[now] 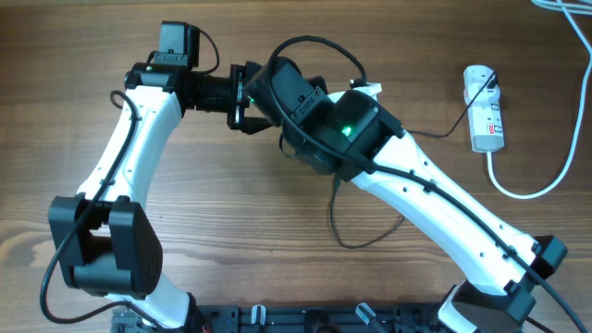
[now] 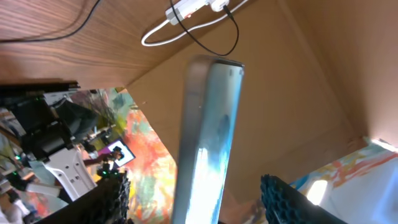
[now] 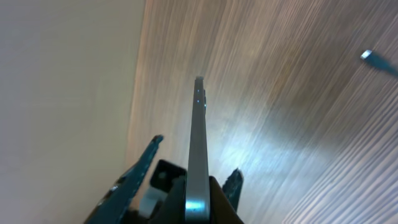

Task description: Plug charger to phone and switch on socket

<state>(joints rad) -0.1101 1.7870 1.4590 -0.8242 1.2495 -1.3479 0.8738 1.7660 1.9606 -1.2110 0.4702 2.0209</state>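
The phone [image 3: 199, 124] is held on edge off the table, with its cyan screen showing in the left wrist view [image 2: 208, 124]. My right gripper [image 3: 200, 193] is shut on its upper end. My left gripper [image 2: 194, 180] is open, its fingers spread on either side of the phone without touching it. In the overhead view both grippers meet at the back centre, left [image 1: 242, 100] and right [image 1: 266, 88], and hide the phone. The white socket [image 1: 485, 109] lies at the back right. The thin black charger cable [image 1: 442, 132] runs from it under my right arm. Its small tip [image 3: 368, 55] lies on the wood.
A thick white cord [image 1: 546, 180] loops from the socket toward the right table edge. The charger cable's slack loops [image 1: 350, 239] on the table in front of my right arm. The socket and both cords also show in the left wrist view [image 2: 189, 7].
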